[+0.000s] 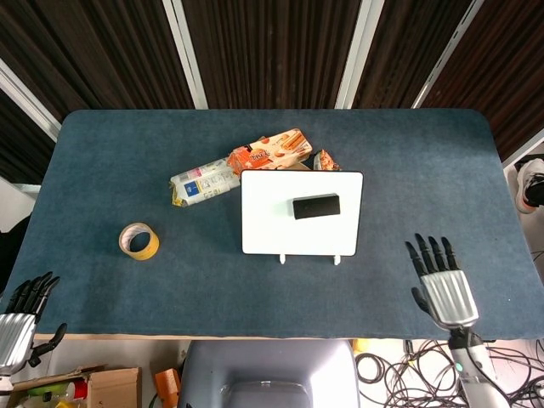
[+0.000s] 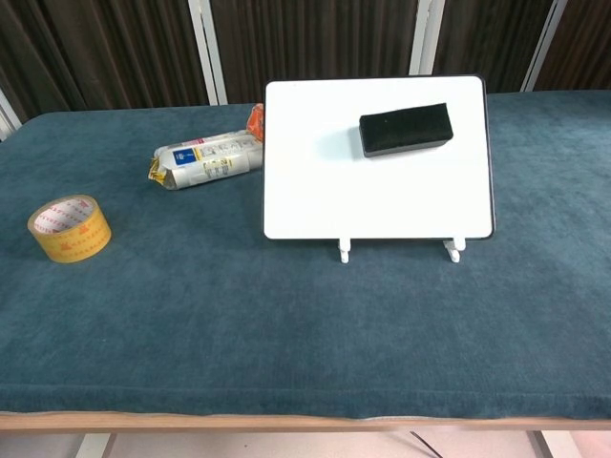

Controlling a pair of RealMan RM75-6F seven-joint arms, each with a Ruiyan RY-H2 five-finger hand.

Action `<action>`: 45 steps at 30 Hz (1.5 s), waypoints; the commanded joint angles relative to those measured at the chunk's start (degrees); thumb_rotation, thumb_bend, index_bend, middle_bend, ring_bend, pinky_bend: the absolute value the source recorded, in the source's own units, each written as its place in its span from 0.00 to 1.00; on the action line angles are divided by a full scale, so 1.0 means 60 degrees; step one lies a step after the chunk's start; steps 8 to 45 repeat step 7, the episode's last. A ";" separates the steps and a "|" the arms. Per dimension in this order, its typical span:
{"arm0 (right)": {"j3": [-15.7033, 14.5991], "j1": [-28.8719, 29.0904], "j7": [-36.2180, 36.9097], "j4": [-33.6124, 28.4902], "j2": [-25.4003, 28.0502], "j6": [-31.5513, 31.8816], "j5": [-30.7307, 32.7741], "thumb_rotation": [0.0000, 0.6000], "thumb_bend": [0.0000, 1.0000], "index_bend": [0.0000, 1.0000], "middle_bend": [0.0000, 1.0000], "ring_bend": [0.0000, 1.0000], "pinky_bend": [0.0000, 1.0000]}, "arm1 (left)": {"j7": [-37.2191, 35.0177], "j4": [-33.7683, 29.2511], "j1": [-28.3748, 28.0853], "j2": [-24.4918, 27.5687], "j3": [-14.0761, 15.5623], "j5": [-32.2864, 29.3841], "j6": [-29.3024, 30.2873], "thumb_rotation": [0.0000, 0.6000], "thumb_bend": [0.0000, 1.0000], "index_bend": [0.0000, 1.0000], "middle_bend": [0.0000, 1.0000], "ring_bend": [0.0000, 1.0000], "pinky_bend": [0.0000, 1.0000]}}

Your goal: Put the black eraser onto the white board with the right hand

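The black eraser (image 1: 316, 206) (image 2: 405, 129) lies on the white board (image 1: 272, 225) (image 2: 325, 181), in its upper right part, with nothing touching it. The board stands tilted on two small white feet. My right hand (image 1: 441, 280) hovers over the table's near right edge, well away from the board, fingers spread and empty. My left hand (image 1: 19, 319) shows at the bottom left corner of the head view, off the table, fingers apart and holding nothing. Neither hand appears in the chest view.
A roll of yellow tape (image 1: 138, 241) (image 2: 69, 228) sits at the left. A white snack pack (image 1: 202, 184) (image 2: 205, 158) and an orange biscuit pack (image 1: 270, 152) lie just behind the board's left side. A small orange wrapper (image 1: 325, 161) peeks from behind the board.
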 commanded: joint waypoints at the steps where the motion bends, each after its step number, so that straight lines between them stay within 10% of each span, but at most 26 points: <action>1: -0.0337 -0.1158 0.2017 0.1014 0.0098 0.1095 0.0067 1.00 0.24 0.00 0.00 0.00 0.00 | 0.1232 -0.0703 0.0071 0.0082 -0.0174 -0.0366 -0.0108 1.00 0.38 0.00 0.01 0.00 0.04; 45: -0.0140 -0.1294 0.2478 0.1162 0.0255 0.1068 -0.0199 1.00 0.23 0.00 0.00 0.00 0.00 | 0.1367 -0.0829 0.0186 0.0147 -0.0185 -0.0236 0.0169 1.00 0.37 0.00 0.01 0.00 0.04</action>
